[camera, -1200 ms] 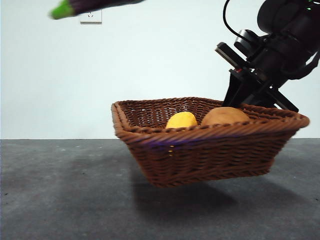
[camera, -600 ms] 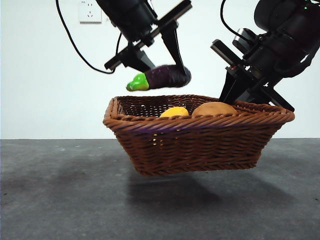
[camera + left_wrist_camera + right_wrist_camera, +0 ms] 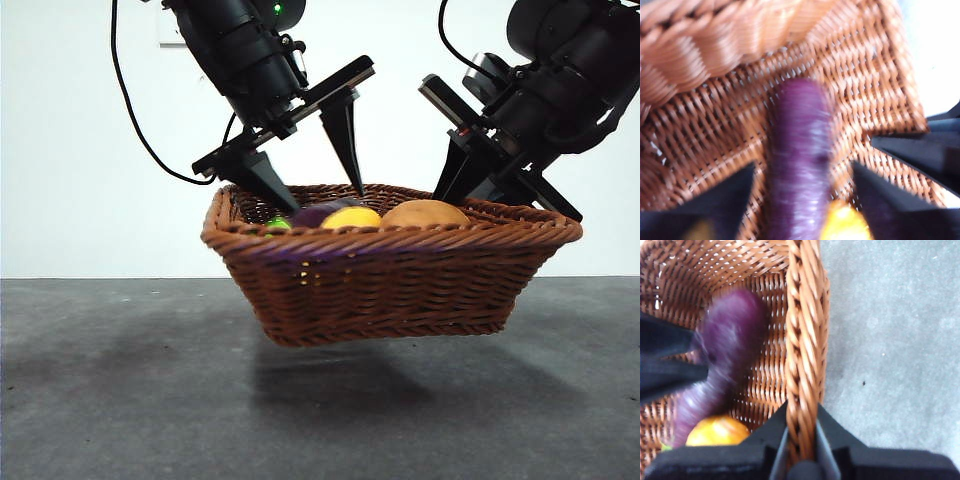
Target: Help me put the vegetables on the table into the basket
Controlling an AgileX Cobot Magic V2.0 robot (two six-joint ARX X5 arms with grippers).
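Basket (image 3: 400,290): woven wicker, raised clear of the surface (image 3: 120,400), shadow beneath; held up so vegetables can be dropped in from above.
Right hand (image 3: 801,440): clenched on the basket's braided rim at its right side, bearing it.
Left hand (image 3: 305,190): released, jaws spread, tips dipped just inside the left part of the basket, straddling the eggplant.
Eggplant (image 3: 800,160): blurred, lying loose inside the basket.
Yellow vegetable (image 3: 352,217): inside, just beside the eggplant.
Potato (image 3: 425,213): inside, right of the yellow vegetable.
Judgement: all three vegetables appear collected.
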